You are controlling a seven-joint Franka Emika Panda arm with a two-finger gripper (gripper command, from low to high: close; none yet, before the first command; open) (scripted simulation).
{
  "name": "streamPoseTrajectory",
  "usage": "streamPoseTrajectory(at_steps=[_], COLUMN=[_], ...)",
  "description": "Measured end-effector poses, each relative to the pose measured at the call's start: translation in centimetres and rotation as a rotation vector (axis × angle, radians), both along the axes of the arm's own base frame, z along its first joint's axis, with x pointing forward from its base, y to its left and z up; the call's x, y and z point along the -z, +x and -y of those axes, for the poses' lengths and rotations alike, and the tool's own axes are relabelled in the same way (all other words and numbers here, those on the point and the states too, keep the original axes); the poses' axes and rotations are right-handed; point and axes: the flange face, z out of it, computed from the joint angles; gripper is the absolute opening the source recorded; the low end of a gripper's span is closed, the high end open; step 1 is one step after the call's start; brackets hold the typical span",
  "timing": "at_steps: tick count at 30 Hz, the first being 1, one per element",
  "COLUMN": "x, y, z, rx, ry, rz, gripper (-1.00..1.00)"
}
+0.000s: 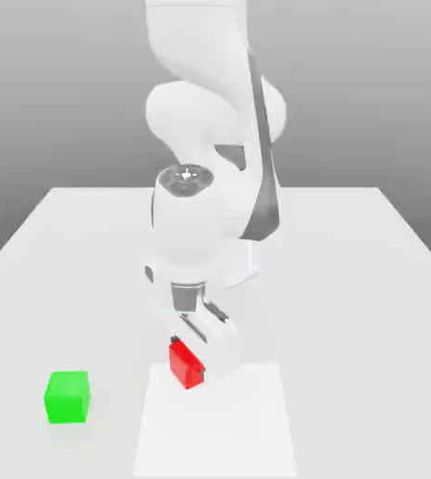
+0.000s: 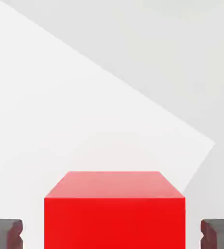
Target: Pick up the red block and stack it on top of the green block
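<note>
The red block [image 1: 186, 365] rests on the white table, just in front of the arm's base in the exterior view. My gripper [image 1: 196, 354] is lowered around it. In the hand view the red block [image 2: 114, 209] sits between the two dark fingertips [image 2: 5, 232], with a gap on each side, so the gripper [image 2: 112, 234] is open and not touching the block. The green block [image 1: 67, 397] stands on the table toward the exterior view's left of the red one, about a block's width or two away, and is out of the hand view.
A brighter white rectangular patch [image 1: 217, 421] lies on the table under and in front of the red block. The arm's white base [image 1: 221, 253] rises right behind the gripper. The table [image 1: 368, 281] extends to both sides.
</note>
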Motion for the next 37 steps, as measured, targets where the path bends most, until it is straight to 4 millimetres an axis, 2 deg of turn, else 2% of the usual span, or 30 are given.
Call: streamPoseTrajectory(at_steps=[4,12,13,18,27,28,29,33,34,37], x=[0.2,-5.5,-6.0,-7.4,-9.6,-9.4,-8.6,-4.2,-3.5,-3.5], y=[0.0,0.0,0.3,2.7,5.1,5.0,5.2,5.6,5.6,5.6], z=[0.0,0.0,0.5,5.3,16.3,17.4,17.6,17.4,17.3,17.3], rx=[0.000,-0.001,-0.006,-0.048,-0.126,-0.126,-0.134,-0.154,-0.154,-0.154], ry=[0.000,-0.002,-0.003,-0.011,-0.004,-0.002,-0.002,-0.001,-0.001,-0.001], rz=[0.001,0.000,0.000,-0.002,-0.002,-0.001,-0.001,-0.001,-0.001,-0.001], gripper=[-1.00,-1.00,-1.00,-1.00,-1.00,-1.00,-1.00,-1.00,1.00,1.00])
